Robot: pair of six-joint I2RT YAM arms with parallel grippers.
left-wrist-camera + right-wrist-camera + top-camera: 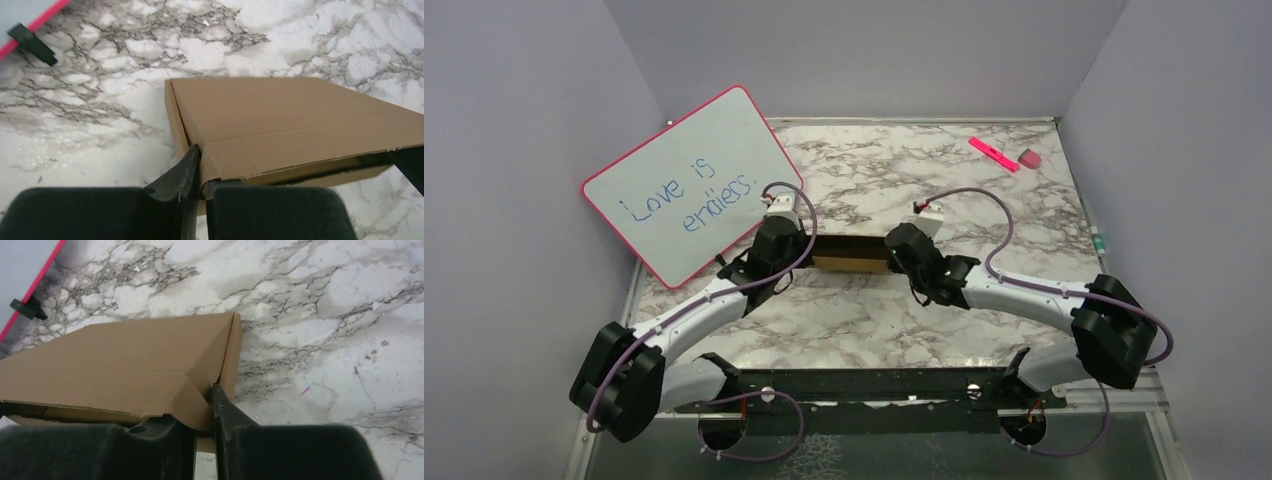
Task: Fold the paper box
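The paper box [852, 255] lay near the middle of the marble worktop [874, 320], between the two arms, with its long side running left to right. Its lid was only partly folded down over the body. In both wrist views the lid's front flap was still raised above the open box, with a dark gap under its ragged lower edge.

The left gripper [201, 172] was at the box's near left corner. Its fingers were almost together, pinching the end of that front flap, and the outer finger [187, 167] lay against the corner of the side wall.

The right gripper [202, 415] was at the near right corner. The flap's corner sat between its fingers, which stood a little apart. Whether they pressed the cardboard could not be told. Its outer finger [222, 405] touched the side wall.

A pink-framed whiteboard [689, 185] reading "Love is endless." leaned at the back left, near the left arm. A pink marker [994, 154] and a small eraser [1030, 158] lay just beside each other at the far right, well apart from the box.
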